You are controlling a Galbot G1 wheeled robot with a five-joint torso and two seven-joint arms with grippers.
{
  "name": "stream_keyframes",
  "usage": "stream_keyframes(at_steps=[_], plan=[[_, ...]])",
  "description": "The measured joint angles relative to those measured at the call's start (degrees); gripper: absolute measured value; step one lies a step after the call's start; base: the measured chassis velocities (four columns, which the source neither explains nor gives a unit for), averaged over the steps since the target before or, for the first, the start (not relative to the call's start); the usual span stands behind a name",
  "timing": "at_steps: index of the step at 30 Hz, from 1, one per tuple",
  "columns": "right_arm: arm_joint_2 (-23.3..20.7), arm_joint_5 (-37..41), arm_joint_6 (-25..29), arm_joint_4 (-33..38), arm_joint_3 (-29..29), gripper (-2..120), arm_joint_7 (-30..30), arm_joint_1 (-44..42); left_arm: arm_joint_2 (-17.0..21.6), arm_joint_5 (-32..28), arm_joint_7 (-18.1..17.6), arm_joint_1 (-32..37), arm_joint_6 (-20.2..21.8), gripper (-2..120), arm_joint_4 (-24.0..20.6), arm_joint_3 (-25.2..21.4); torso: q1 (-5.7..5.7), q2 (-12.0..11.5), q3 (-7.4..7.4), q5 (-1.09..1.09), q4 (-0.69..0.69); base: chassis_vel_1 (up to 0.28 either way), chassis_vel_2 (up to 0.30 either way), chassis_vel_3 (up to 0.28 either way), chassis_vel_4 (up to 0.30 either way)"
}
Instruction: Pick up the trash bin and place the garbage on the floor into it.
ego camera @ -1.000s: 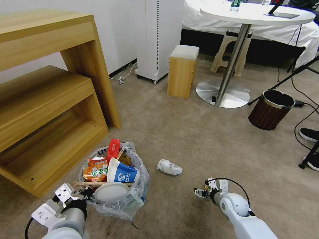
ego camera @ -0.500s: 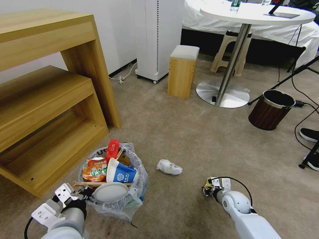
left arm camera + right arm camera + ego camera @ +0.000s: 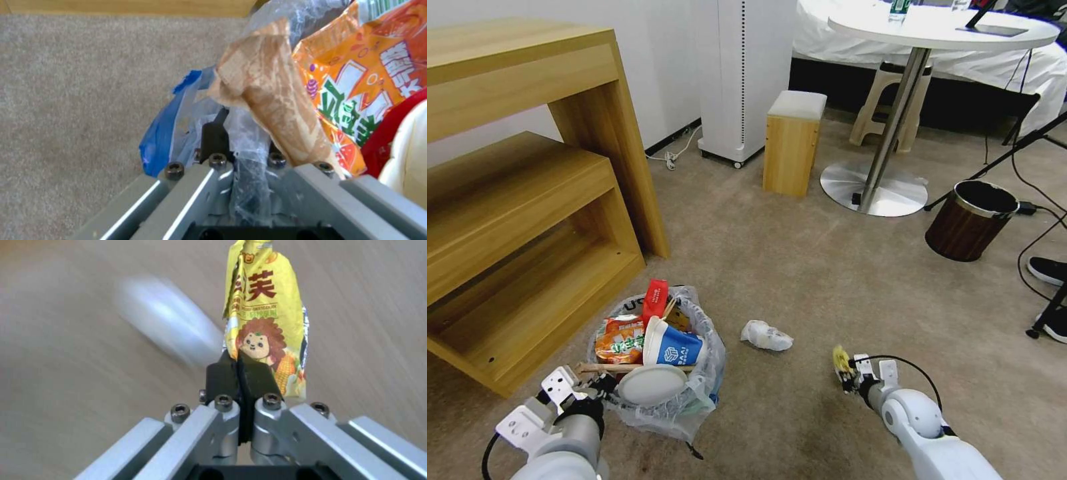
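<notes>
Beige carpet floor [image 3: 827,280] runs out to your wooden shelf unit [image 3: 527,187] on the left w/ a round white table [image 3: 940,30] and brown wood-grain bin [image 3: 970,220] farther back. Your trash bin [image 3: 694,393] sits by the shelf's foot, its translucent bag stuffed: orange snack packet [image 3: 619,339], blue-white cup [image 3: 670,347], red carton [image 3: 655,301], white lid [image 3: 650,385]. Left gripper [image 3: 242,151] is clamped on the bin's bagged rim. Right gripper [image 3: 240,373] is pinched tight on a yellow wrapper [image 3: 262,323] w/ a cartoon hedgehog, held just above the floor. White tissue wad [image 3: 766,335] lies between bin and right arm.
</notes>
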Motion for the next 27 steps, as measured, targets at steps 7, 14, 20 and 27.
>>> stream_keyframes(at_steps=[7, 14, 20, 27], plan=[[-3.1, 8.0, 29.1, 9.8, 0.4, 0, -33.2, -0.6, -0.7, 0.9, 0.0, -0.5, -0.1, 0, 1.7, 0.9, 0.00, 0.0, 0.00, 0.00, 0.01, 0.000, 0.000, 0.000, 0.000], [0.5, 24.9, 35.0, 14.3, -7.4, 0, -57.5, 11.1, -2.0, 2.5, 0.0, -0.8, -0.1, 0, 3.1, 3.4, 0.00, 0.0, 0.00, -0.02, 0.01, 0.000, 0.000, 0.000, 0.000], [4.6, 23.7, 35.5, 7.5, -16.6, 0, -59.8, 17.4, -2.1, 2.6, 0.0, -1.0, -0.1, 0, 3.0, 3.8, 0.00, 0.0, 0.00, -0.01, 0.01, 0.000, 0.000, 0.000, 0.000], [7.8, 20.0, 35.9, -2.4, -27.6, 0, -61.3, 25.8, -2.0, 2.6, 0.0, -0.9, 0.1, 0, 1.9, 4.2, 0.00, 0.0, 0.01, -0.01, 0.02, 0.000, 0.000, 0.000, 0.000]])
